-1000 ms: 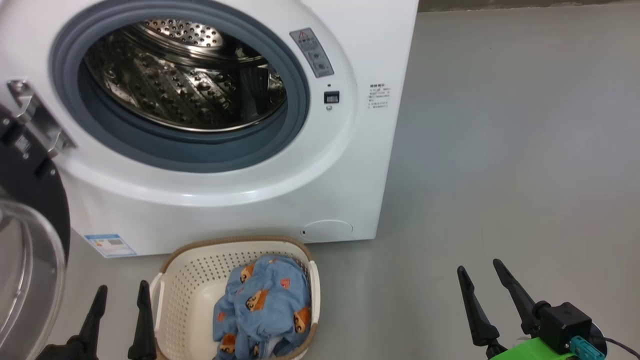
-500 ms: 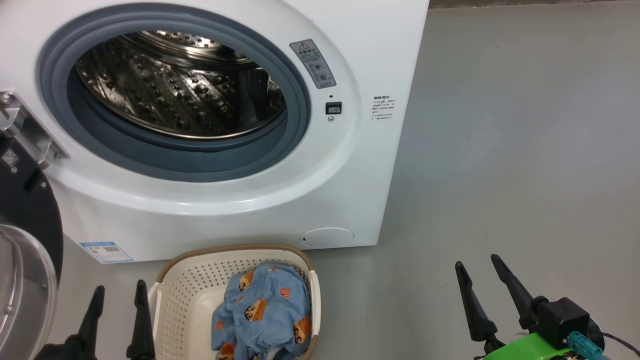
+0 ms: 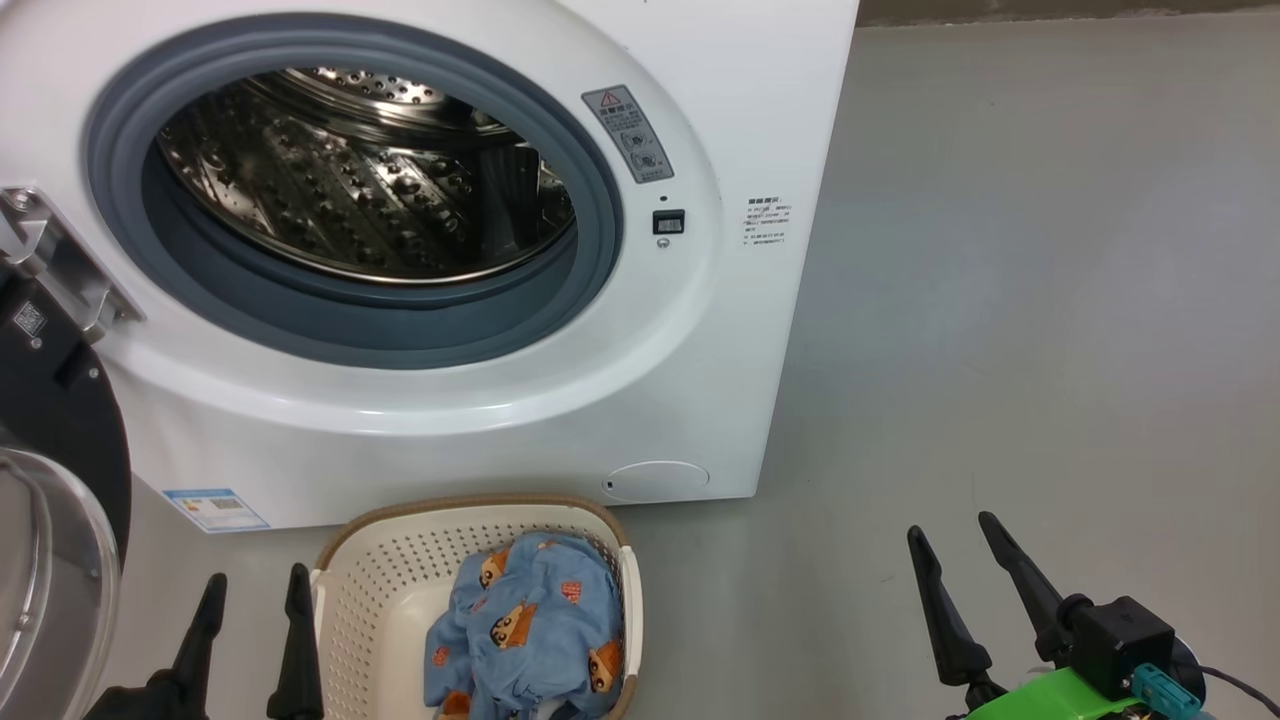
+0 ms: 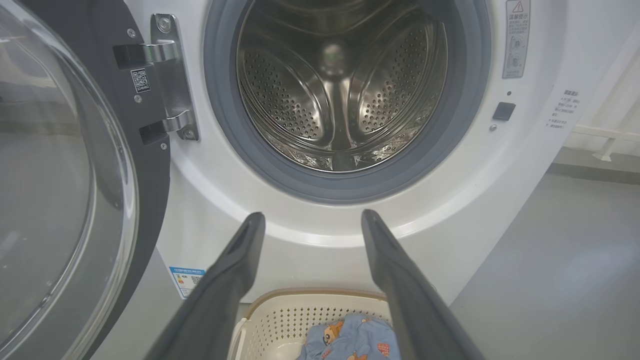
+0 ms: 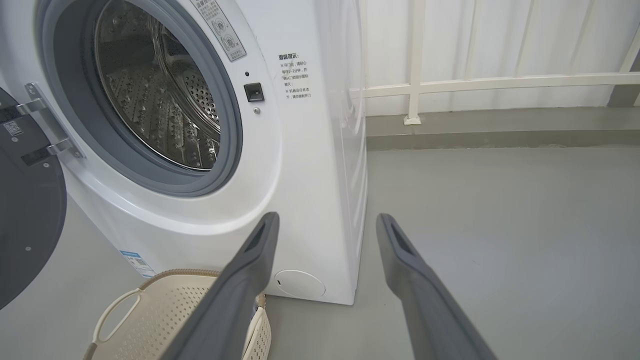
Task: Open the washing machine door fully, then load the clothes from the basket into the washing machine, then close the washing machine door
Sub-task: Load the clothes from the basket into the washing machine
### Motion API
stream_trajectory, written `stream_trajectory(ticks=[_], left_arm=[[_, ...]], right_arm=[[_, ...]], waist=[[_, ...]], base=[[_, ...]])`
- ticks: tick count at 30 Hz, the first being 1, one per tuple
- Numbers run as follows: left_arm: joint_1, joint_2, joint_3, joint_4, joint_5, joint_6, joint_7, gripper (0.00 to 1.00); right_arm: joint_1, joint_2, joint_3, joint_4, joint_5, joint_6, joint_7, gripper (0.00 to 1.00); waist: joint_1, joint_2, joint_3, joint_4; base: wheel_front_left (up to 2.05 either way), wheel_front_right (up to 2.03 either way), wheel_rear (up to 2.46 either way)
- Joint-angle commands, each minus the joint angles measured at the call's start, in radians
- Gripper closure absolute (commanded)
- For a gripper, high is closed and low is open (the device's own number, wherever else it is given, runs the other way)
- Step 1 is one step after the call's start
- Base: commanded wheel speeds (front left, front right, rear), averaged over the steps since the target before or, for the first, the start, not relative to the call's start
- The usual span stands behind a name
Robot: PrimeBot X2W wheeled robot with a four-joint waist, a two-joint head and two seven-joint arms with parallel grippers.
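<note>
The white washing machine [image 3: 640, 370] fills the upper left of the head view, its steel drum [image 3: 360, 180] bare. Its door [image 3: 50, 440] hangs swung open at the far left, also large in the left wrist view, door [image 4: 60, 175]. In front of the machine on the floor stands the cream basket [image 3: 380, 590] holding the light blue clothes [image 3: 530, 630]. My left gripper [image 3: 255, 590] is open just left of the basket. My right gripper [image 3: 950, 535] is open over bare floor, well right of the basket. Neither holds anything.
Grey floor [image 3: 1050, 300] stretches to the right of the machine. A white railing [image 5: 475, 82] runs along the back wall behind it. The round filter cap [image 3: 655, 480] sits low on the machine front, above the basket.
The head camera has tilted a little, so the machine sits lower in the picture. My left gripper has edged right toward the basket. The right gripper has hardly moved.
</note>
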Motion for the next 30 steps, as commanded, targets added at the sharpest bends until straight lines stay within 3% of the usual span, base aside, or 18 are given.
stream_trajectory(ticks=[1,23,29,30], left_arm=[[-0.032,0.010,0.028,-0.018,-0.012,-0.002,-0.006,0.00],[-0.011,0.017,-0.025,-0.026,-0.028,-0.002,-0.006,0.00],[-0.028,0.023,-0.052,-0.029,-0.057,-0.002,-0.006,0.00],[-0.046,0.035,-0.073,-0.020,-0.084,-0.002,-0.006,0.00]], right_arm=[[-0.028,-0.003,0.026,-0.019,0.000,0.003,-0.012,0.00],[-0.019,-0.003,0.031,-0.006,0.006,0.003,-0.012,0.00],[-0.032,-0.003,0.043,-0.004,0.005,0.003,-0.012,0.00],[-0.042,-0.003,0.044,-0.008,0.003,0.003,-0.012,0.00]], waist=[[0.0000,0.0000,-0.001,0.000],[0.0000,0.0000,-0.011,-0.001],[0.0000,0.0000,0.066,-0.010],[0.0000,0.0000,0.121,-0.013]], base=[[0.00,0.00,0.00],[0.00,0.00,0.00],[0.00,0.00,0.00],[0.00,0.00,0.00]])
